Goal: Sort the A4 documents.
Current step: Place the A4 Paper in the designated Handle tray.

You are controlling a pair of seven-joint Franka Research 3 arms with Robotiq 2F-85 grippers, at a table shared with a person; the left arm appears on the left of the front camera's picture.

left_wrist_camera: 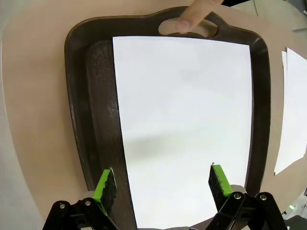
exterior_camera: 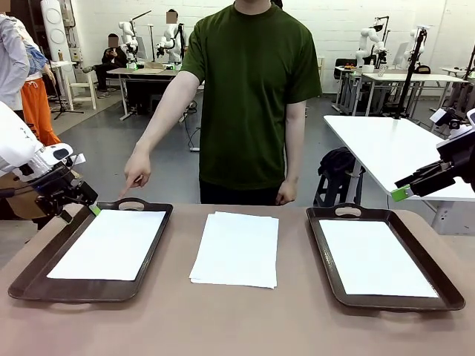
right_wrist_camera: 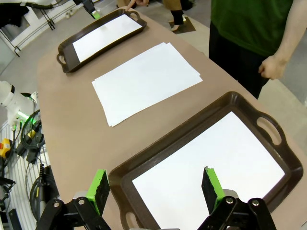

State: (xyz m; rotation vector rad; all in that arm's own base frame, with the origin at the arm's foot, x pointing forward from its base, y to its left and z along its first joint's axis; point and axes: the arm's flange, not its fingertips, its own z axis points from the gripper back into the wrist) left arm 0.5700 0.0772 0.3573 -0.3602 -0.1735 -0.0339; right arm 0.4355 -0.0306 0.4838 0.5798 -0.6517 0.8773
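Three paper spots in the front view: left sheet (exterior_camera: 111, 243) flat in the left tray (exterior_camera: 67, 291), right sheet (exterior_camera: 377, 256) flat in the right tray (exterior_camera: 393, 302), unsorted stack (exterior_camera: 236, 248) on the table (exterior_camera: 223, 326) between the trays, touching neither. Person's hand (exterior_camera: 137, 169) points down at the left tray's far handle, probably marking where a page belongs. Left gripper (exterior_camera: 87, 206) hovers at that tray's far left corner. Right gripper (exterior_camera: 404, 189) hangs high by the right tray's far right side, likely parked clear of the work.

Left wrist view: left gripper (left_wrist_camera: 162, 182) jaws spread wide, nothing between the pads, looking down on the left sheet (left_wrist_camera: 182, 120). Sheet sits toward one side, leaving bare floor of the left tray (left_wrist_camera: 98, 120) on the other. Finger (left_wrist_camera: 194, 14) is at the handle cut-out.

Right wrist view: right gripper (right_wrist_camera: 156, 184) released, empty, above the right tray (right_wrist_camera: 192, 122) and right sheet (right_wrist_camera: 216, 163). Stack (right_wrist_camera: 146, 81) is slightly fanned, so several pages look left to sort. Next pick is probably its top page, and thin paper flat on the table looks hard to pinch.
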